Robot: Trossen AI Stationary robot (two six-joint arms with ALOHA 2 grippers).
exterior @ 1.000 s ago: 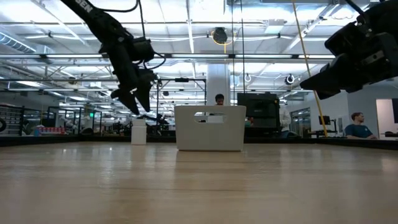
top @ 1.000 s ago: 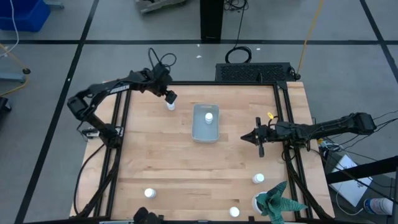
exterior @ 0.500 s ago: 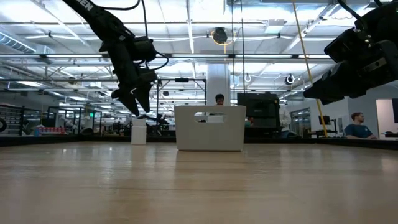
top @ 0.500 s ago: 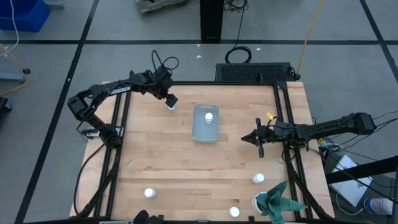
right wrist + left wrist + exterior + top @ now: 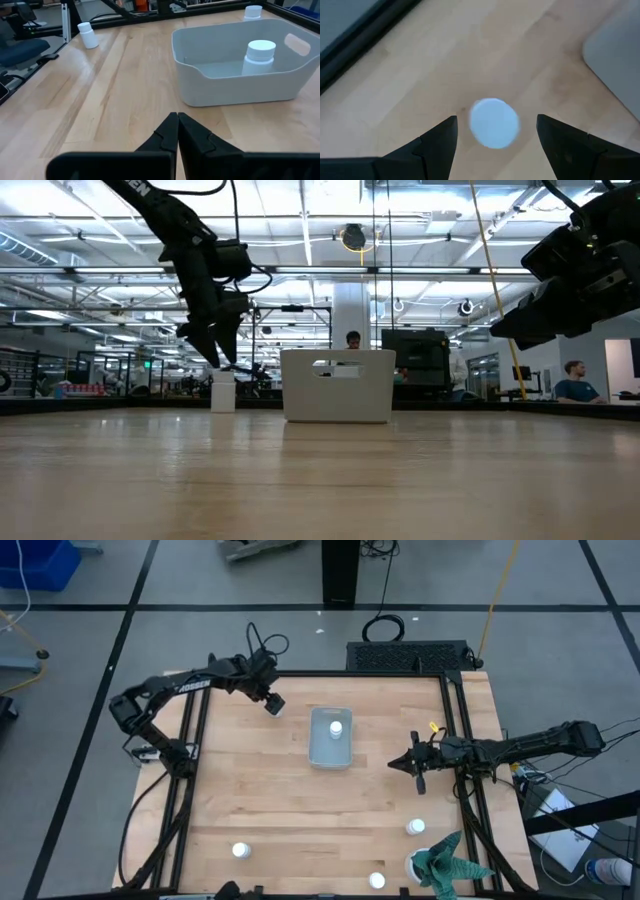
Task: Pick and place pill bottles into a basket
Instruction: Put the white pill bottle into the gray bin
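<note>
My left gripper is open at the table's far left, above a white pill bottle. In the left wrist view the bottle's round cap shows between and below my two fingers. In the low view the fingertips stand just above the bottle, which stands upright on the table. The pale basket sits at the table's middle with one bottle standing inside. My right gripper is shut and empty, to the right of the basket.
Three more bottles stand near the front edge: one at the left, one at the middle and one at the right. A green spiky plant stands at the front right corner. A black mesh pad lies beyond the far edge.
My left gripper has shifted a little toward the table's near edge and now covers the far-left bottle in the high view. Its fingers stay open. The bottle has not moved.
</note>
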